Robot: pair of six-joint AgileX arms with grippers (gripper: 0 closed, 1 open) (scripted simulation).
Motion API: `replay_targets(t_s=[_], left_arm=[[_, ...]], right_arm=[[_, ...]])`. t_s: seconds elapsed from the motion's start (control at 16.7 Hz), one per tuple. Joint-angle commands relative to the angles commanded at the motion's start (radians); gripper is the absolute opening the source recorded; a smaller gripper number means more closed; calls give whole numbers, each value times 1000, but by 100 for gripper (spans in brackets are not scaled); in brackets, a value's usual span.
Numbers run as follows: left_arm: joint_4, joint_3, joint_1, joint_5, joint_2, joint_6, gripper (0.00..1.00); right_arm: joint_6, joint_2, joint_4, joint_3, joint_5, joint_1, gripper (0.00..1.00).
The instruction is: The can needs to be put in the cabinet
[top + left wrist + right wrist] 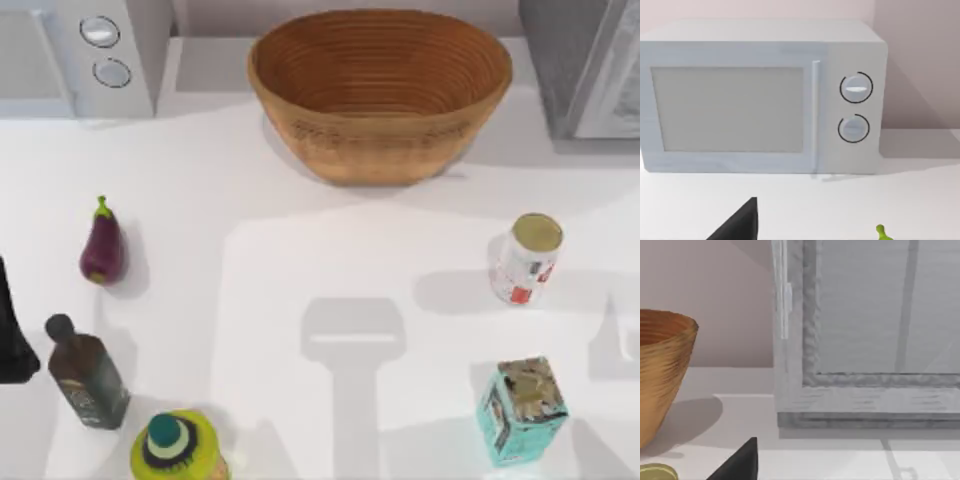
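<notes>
Starting nearest on the table (320,300), well in front of the basket (380,90): noting a teal carton (522,410) off toward the basket's right end, and a dark bottle (85,375) and a yellow-green container (178,445) off toward its left end. Moving farther in, finding the can (527,258) standing upright and untouched, in front of the basket's right end and between the carton and the basket, with nothing gripping it. Passing an eggplant (102,250) lying in front of the basket's left end. Reaching the back: spotting the microwave (90,50) beyond the basket's left end and the cabinet (575,60) just beside its right end, pale door panel looking shut (hard to be sure from here). Catching just a dark sliver of the right gripper (740,462), aimed at the cabinet front with the can's lid close below; not managing to tell whether apart or together. Catching the same of the left gripper (740,222), facing the microwave on the basket's left side and seemingly parked; grip state likewise not tellable. Judging the task as barely begun, with the reach for the can pending. Expecting the next move to be calling for the right arm dropping over the can, closing squarely round its body, and possibly opening the cabinet door before carrying anything across.
</notes>
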Motion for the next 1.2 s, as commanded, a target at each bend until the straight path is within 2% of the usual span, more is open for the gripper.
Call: replay_targets(t_s=[0.24, 0.48, 1.2], left_arm=[[0, 0, 0, 0, 0, 0, 100], [0, 0, 0, 0, 0, 0, 100], [0, 0, 0, 0, 0, 0, 100]], right_arm=[[10, 33, 17, 10, 16, 19, 100], [62, 225, 104, 60, 100, 112, 100], [309, 1327, 526, 311, 475, 534, 100]])
